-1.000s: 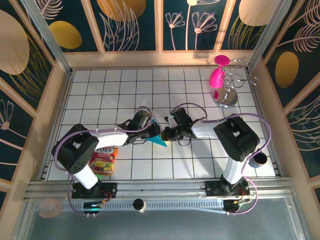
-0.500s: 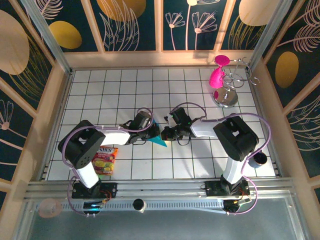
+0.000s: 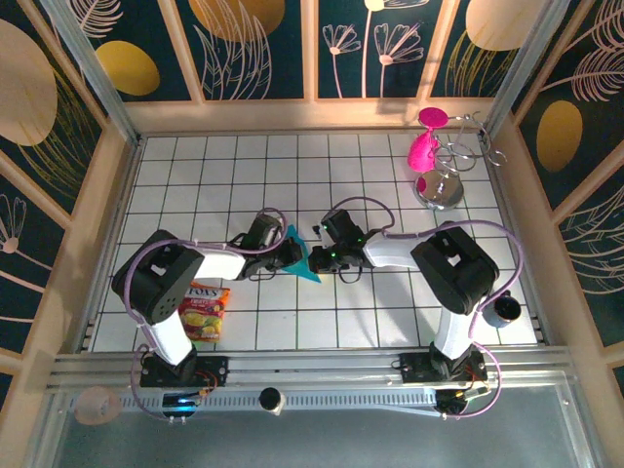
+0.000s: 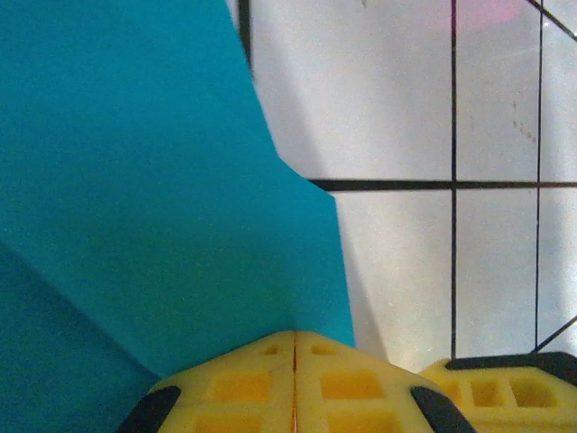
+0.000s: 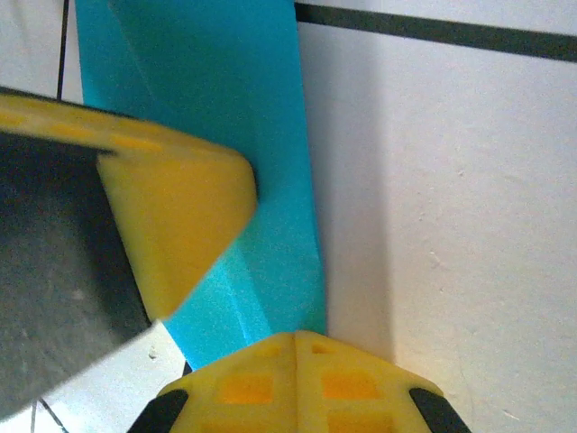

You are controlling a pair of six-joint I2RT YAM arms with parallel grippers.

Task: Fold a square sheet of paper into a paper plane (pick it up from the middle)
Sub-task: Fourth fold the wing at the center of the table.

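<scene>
The square sheet of paper [image 3: 292, 242] is folded into a narrow turquoise wedge and sits mid-table between my two grippers. My left gripper [image 3: 285, 255] comes at it from the left. In the left wrist view the left gripper [image 4: 295, 336] has its yellow tips pressed together, and the paper [image 4: 144, 198] rises straight out of their seam. My right gripper [image 3: 314, 259] meets the sheet from the right. Seen from the right wrist, the right gripper [image 5: 297, 336] is shut on the lower end of the creased paper [image 5: 261, 135]. One of the left gripper's fingers [image 5: 171, 207] touches the sheet there.
A red-and-yellow snack packet [image 3: 202, 310] lies near the left arm's base. A pink goblet leans on a metal rack [image 3: 444, 187] at the back right. A dark cup [image 3: 505, 310] stands by the right arm. Wooden walls enclose the white grid floor [image 3: 214, 175].
Both grippers and the paper between them have shifted a little to the left. The paper's upper flap now stands out more toward the back-left. Both grippers stayed shut.
</scene>
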